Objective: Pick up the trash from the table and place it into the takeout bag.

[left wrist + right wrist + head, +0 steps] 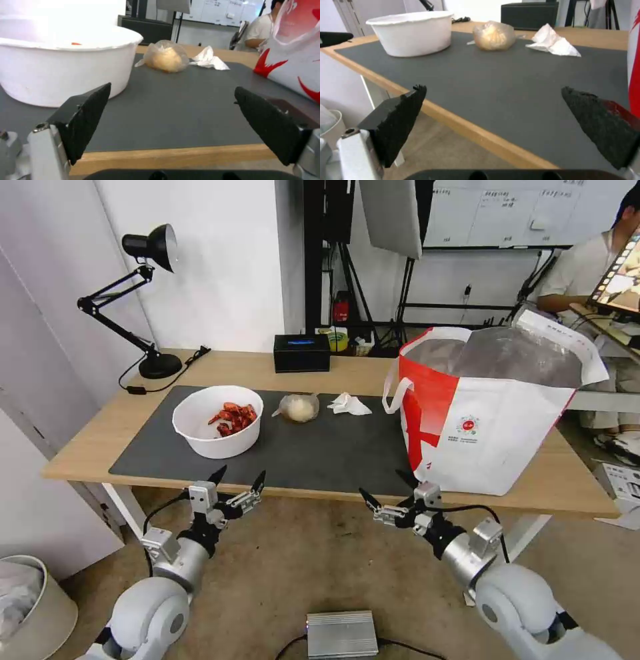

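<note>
Trash lies in a loose row on the dark grey mat [320, 453] of the table [100, 440]: a white round bowl [217, 427] holding red crayfish shells [233, 419] toward the left, a small clear bag [298, 407] with a whitish lump beside it, then a crumpled white tissue [348, 405]. At the table's right end stands the takeout bag [487, 413], upright and gaping, foil lining showing. Behind the row, near the wall, sit a black tissue box [302, 353] and a black desk lamp [143, 293]. Both arms hang just short of the table's near edge. The left gripper [238, 479] has its fingers spread wide, empty, in front of the bowl. The right gripper [387, 490] is likewise splayed and empty, close to the bag's near corner.
</note>
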You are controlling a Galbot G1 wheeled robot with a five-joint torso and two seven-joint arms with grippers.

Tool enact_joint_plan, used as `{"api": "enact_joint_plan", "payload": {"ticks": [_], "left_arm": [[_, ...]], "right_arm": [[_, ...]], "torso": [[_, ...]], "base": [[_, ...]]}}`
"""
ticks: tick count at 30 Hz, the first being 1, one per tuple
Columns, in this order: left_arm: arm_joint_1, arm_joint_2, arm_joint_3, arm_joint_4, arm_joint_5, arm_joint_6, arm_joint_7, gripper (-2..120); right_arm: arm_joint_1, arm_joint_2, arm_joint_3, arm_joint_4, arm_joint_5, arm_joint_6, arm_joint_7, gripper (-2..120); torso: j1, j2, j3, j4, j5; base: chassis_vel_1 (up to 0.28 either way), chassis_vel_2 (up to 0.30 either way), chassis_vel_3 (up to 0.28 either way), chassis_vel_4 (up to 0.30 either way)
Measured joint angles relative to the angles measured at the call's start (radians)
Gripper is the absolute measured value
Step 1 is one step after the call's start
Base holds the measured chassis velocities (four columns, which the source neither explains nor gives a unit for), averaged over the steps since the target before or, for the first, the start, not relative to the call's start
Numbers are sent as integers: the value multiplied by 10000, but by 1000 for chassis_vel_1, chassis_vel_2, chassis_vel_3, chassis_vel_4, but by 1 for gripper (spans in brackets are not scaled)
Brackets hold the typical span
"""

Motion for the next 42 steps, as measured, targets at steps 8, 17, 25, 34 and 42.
{"api": "enact_joint_plan", "payload": {"ticks": [8,17,25,34,42], "left_arm": [[106,130,-248,-32,175,7,64,100],[111,112,-347,-11,262,32,170,100],[81,19,-381,-20,301,37,224,100],[136,-219,-240,-109,487,64,217,100],[110,-238,-90,-72,576,218,164,100]], "right_arm": [[90,95,-87,96,112,-8,47,100],[607,344,-801,-112,655,-66,385,100],[1932,293,-1696,-414,1988,-17,1167,100],[4343,575,-3241,-1349,3066,257,2072,100],[6026,1686,-4534,-2076,2405,-900,4595,100]], "torso": [[0,0,0,0,0],[0,0,0,1,0],[0,0,0,0,0],[3,0,1,3,0],[2,0,1,0,-1]], "base": [[0,0,0,0],[0,0,0,0],[0,0,0,0],[0,0,0,0],[0,0,0,0]]}}
